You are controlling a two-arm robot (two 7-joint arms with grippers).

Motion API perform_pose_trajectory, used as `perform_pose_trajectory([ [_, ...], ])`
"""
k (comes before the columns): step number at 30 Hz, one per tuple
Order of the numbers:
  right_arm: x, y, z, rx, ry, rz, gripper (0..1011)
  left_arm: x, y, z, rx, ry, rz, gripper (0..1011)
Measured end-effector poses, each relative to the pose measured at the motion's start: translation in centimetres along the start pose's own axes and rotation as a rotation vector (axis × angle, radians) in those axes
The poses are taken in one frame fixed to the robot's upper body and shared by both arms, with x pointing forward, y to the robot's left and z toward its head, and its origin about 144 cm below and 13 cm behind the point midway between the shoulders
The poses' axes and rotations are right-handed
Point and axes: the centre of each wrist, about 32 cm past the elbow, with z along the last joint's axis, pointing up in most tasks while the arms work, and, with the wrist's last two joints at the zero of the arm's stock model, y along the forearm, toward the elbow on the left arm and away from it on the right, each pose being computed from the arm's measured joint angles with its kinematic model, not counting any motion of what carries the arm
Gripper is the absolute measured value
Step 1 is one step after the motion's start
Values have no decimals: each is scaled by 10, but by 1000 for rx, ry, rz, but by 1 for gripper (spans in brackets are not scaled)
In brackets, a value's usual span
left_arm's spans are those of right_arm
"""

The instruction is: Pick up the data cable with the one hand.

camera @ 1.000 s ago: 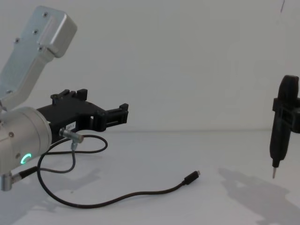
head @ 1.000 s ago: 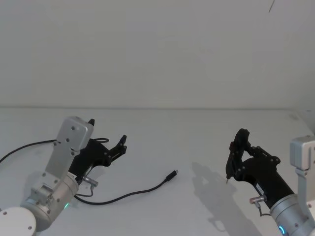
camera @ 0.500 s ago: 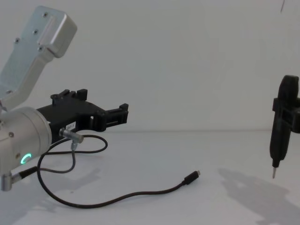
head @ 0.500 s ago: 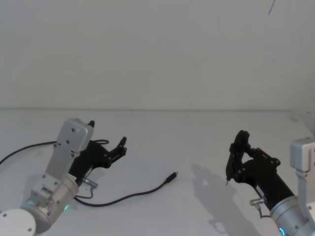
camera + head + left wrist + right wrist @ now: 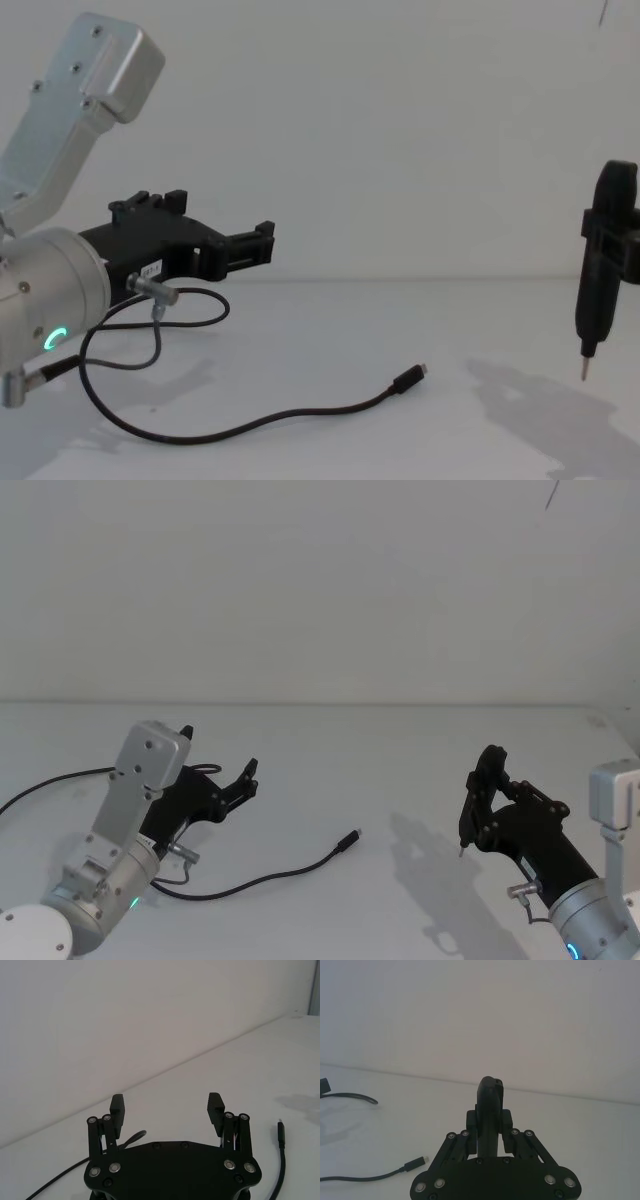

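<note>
The data cable lies loose on the white table, its small flat plug pointing toward the middle; in the chest view the plug rests on the tabletop. My left gripper, black and blocky, hovers open above the cable's looped left part, well left of the plug, with nothing between its fingers. The plug shows beside it in the left wrist view. On the right, my right gripper is shut on a slim upright black tool with a thin pointed tip.
A short grey wire with a silver connector hangs from my left wrist. More black cord runs off the left edge. The white table meets a plain white wall behind, and the tool casts a shadow on the right.
</note>
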Motion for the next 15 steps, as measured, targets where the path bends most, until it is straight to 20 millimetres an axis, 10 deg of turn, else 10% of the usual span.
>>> perform_pose_trajectory([
  [15, 0, 0, 0, 0, 0, 0, 279, 12, 2, 8, 78, -4, -138, 1001],
])
